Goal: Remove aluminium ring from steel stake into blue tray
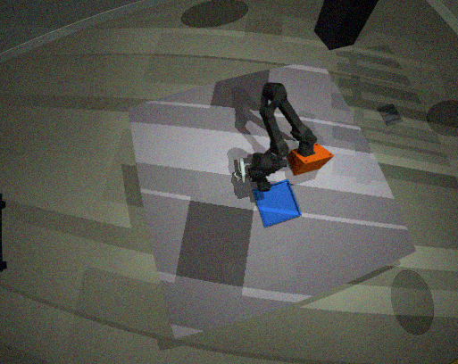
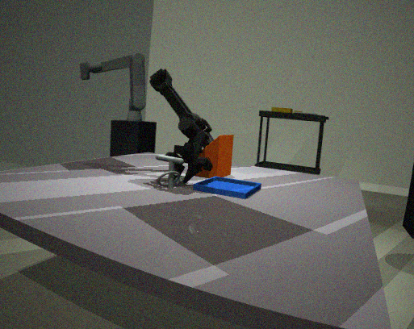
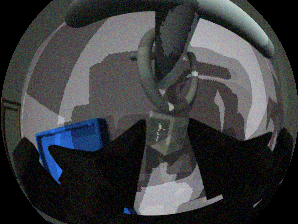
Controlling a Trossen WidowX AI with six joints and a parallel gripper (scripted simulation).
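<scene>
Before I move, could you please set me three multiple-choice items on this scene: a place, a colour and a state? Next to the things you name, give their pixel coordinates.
1. Where is the aluminium ring (image 1: 236, 175) (image 2: 159, 177) (image 3: 144, 70)?
A) in the tray
B) around the foot of the steel stake (image 1: 243, 170) (image 2: 171, 177) (image 3: 172, 40)
C) on the cross-bar

2. What colour is the block under the arm (image 1: 304, 167) (image 2: 225, 157)?
A) green
B) white
C) orange

3. How are the fingers (image 1: 263, 184) (image 2: 192, 171)?
A) shut on the ring's tab (image 3: 162, 127)
B) wide open, holding nothing
C) shut on the tray's rim

Key:
1 B: the exterior view shows the ring low around the post.
2 C: the top and exterior views show its orange faces.
3 A: the wrist view shows the tab between them.
</scene>
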